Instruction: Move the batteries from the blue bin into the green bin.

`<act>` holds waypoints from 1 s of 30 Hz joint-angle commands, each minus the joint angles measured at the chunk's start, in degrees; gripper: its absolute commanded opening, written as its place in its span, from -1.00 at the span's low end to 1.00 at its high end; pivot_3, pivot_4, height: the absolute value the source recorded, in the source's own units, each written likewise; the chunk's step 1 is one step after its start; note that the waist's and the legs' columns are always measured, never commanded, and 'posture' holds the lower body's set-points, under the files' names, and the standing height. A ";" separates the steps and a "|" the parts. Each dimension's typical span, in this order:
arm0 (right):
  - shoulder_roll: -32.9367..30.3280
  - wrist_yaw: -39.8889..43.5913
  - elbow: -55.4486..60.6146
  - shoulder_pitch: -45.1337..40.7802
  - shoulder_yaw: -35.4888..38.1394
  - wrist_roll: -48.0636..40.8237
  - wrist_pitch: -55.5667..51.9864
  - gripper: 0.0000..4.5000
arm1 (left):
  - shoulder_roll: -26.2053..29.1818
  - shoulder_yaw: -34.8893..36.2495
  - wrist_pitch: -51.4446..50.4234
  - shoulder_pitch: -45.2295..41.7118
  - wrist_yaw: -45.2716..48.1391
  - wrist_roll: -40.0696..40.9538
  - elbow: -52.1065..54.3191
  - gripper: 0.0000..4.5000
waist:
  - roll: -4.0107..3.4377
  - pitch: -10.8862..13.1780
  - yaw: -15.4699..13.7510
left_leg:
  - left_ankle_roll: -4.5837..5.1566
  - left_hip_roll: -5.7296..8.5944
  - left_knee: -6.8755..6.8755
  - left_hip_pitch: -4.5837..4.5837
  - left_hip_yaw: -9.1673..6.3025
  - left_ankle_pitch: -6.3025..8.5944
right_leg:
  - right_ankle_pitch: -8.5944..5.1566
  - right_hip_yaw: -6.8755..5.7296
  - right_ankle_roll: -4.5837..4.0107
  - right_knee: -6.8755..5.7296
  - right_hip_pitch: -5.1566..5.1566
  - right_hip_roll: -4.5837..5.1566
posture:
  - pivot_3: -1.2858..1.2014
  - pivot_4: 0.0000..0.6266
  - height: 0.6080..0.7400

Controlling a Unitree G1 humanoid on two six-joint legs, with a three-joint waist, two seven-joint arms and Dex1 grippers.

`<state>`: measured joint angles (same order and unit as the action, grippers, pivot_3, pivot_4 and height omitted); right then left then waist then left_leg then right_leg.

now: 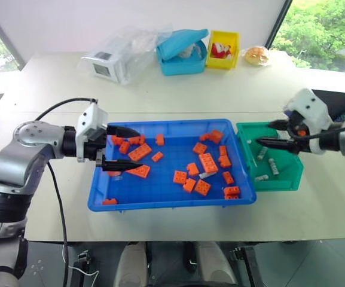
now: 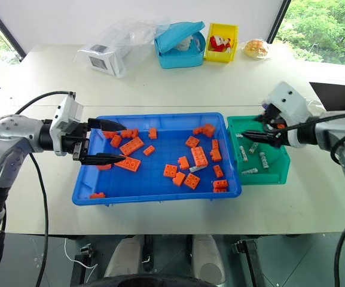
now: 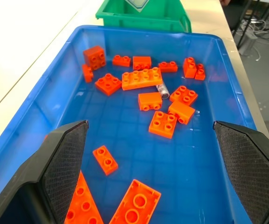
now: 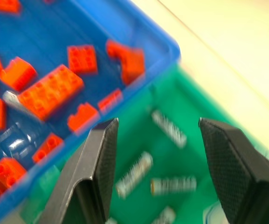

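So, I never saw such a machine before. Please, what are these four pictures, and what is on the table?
It is a humanoid robot with two arms. Two pictures come from cameras in its head, looking down at a table; the other two come from cameras on its wrists.

On the table stands a blue bin with orange toy bricks and one battery among them. Beside it is a green bin holding several batteries.

The left end effector is open over the blue bin and holds nothing. The right end effector is open over the green bin, also empty.

Further back lie a light-blue box, a yellow bin and a plastic bag.
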<state>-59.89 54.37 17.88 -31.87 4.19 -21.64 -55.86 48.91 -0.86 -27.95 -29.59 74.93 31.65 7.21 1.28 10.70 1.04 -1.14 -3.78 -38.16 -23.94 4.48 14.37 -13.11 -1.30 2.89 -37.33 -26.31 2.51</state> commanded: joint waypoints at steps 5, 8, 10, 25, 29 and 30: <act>9.15 -2.06 1.59 -6.50 -10.92 -1.29 -3.41 0.30 | 0.88 2.10 -0.35 0.50 -0.91 0.56 3.00 1.00 | 0.02 -0.01 -0.28 | 0.00 0.00 0.00 -0.07 -0.02 0.00 | 0.00 0.00 0.00 0.00 -0.03 0.00 | 0.03 -0.52 0.93; 12.18 -4.20 1.02 -6.87 -15.25 -0.56 -6.54 0.30 | 1.67 3.41 -1.07 2.23 -1.78 1.07 4.56 1.00 | 0.02 -0.01 -0.38 | 0.00 0.01 -0.03 -0.14 -0.01 0.00 | 0.00 -0.02 0.00 0.02 -0.04 0.05 | 0.03 -0.52 0.93; 13.22 -5.74 0.57 -7.16 -16.73 -0.20 -8.86 0.30 | 2.01 4.03 -1.57 3.11 -2.37 1.42 5.48 1.00 | 0.02 -0.01 -0.43 | 0.00 0.02 -0.05 -0.15 0.00 0.00 | 0.00 -0.02 0.00 0.03 -0.04 0.08 | 0.03 -0.52 0.93; 19.86 -17.01 1.49 -7.97 -17.02 -0.58 -24.69 0.30 | 2.43 5.89 -3.80 5.91 -4.90 2.67 8.78 1.00 | 0.03 -0.01 -0.40 | 0.00 0.02 -0.06 -0.15 -0.03 0.00 | 0.00 -0.06 0.00 0.01 -0.02 0.08 | 0.03 -0.52 0.93; 20.44 -18.37 1.74 -7.60 -15.45 -1.10 -26.75 0.30 | 2.22 5.46 -3.35 5.50 -4.73 2.32 8.29 1.00 | 0.03 -0.01 -0.41 | 0.00 0.02 -0.06 -0.15 -0.03 0.00 | 0.00 -0.07 0.00 0.01 -0.03 0.08 | 0.03 -0.52 0.93; 20.39 -18.64 1.88 -7.36 -15.15 -1.27 -27.19 0.30 | 2.13 5.34 -3.32 5.46 -4.76 2.28 8.36 1.00 | 0.03 -0.01 -0.43 | 0.00 0.02 -0.06 -0.15 -0.03 0.00 | 0.00 -0.07 0.00 0.02 -0.03 0.08 | 0.03 -0.52 0.93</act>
<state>-39.26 36.50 17.97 -38.70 -13.30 -22.63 -82.16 50.73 3.34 -32.09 -23.14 69.97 33.34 14.71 1.31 10.69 0.61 -1.14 -3.75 -38.22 -24.10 4.45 14.37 -13.11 -1.37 2.89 -37.31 -26.33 2.59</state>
